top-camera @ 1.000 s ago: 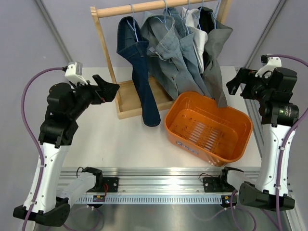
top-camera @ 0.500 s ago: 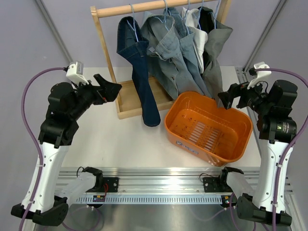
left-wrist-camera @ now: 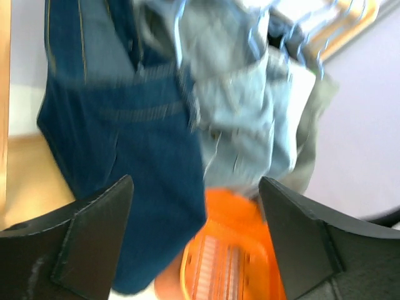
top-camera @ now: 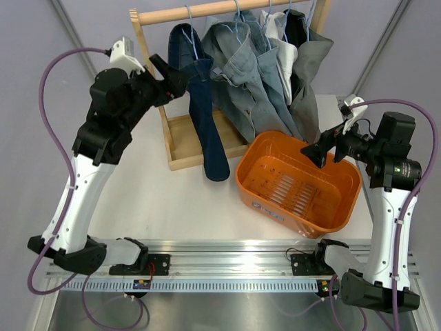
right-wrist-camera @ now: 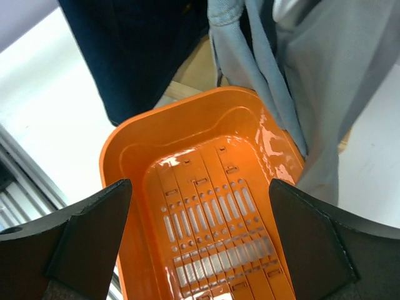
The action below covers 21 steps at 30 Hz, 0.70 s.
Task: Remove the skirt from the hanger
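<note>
The left end effector [top-camera: 176,74] was held wide open, with nothing between its fingers, raised level with the upper part of the skirt [top-camera: 207,121]. Whether its tips touched the cloth could not be told, as the left wrist view was blurred. The right end effector [top-camera: 314,153] was likewise spread wide and empty, poised above the far right rim of the orange basket [top-camera: 274,209], whose slotted floor was framed between its fingers in the wrist view. The skirt was seen hanging on the hanger [top-camera: 191,31], hooked over the rail of the wooden rack [top-camera: 147,58] at its left end, with the hem reaching down to the bench [top-camera: 151,200] just beside the basket. A denim jacket [top-camera: 241,69] and a grey garment [top-camera: 311,76] were hung to its right
</note>
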Available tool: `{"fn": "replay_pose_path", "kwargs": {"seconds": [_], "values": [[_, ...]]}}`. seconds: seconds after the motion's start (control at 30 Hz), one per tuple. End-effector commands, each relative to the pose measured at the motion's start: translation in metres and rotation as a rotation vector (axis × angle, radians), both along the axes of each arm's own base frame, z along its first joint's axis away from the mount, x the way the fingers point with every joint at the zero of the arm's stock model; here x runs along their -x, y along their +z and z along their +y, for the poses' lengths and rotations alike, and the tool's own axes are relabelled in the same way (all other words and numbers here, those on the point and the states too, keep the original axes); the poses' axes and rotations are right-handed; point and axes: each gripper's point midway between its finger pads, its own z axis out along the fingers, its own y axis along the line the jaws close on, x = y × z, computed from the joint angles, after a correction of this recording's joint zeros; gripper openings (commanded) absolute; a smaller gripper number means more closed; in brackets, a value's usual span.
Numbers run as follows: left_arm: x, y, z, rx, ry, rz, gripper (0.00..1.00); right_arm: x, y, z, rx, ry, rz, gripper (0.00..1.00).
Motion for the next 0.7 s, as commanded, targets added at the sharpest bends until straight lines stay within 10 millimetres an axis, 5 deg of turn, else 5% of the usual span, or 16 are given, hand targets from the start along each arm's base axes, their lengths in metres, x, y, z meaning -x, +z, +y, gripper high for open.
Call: {"fn": "replay_pose_path", "kwargs": {"seconds": [0.0, 0.17, 0.47, 0.67], "values": [[-0.032, 0.04, -0.001, 0.048, 0.083, -0.104, 0.83, 0.003, 0.008, 0.012, -0.039, 0.078, -0.033, 0.99], [-0.076, 0.048, -0.01, 0.02, 0.157, -0.162, 0.82, -0.001, 0.01, 0.015, -0.069, 0.093, -0.042, 1.0], [-0.125, 0.063, -0.017, -0.048, 0.267, -0.292, 0.76, -0.002, 0.007, 0.017, -0.084, 0.099, -0.056, 0.99], [-0.151, 0.048, -0.021, -0.09, 0.313, -0.261, 0.62, 0.0, 0.005, 0.017, -0.077, 0.1, -0.07, 0.99]]}}
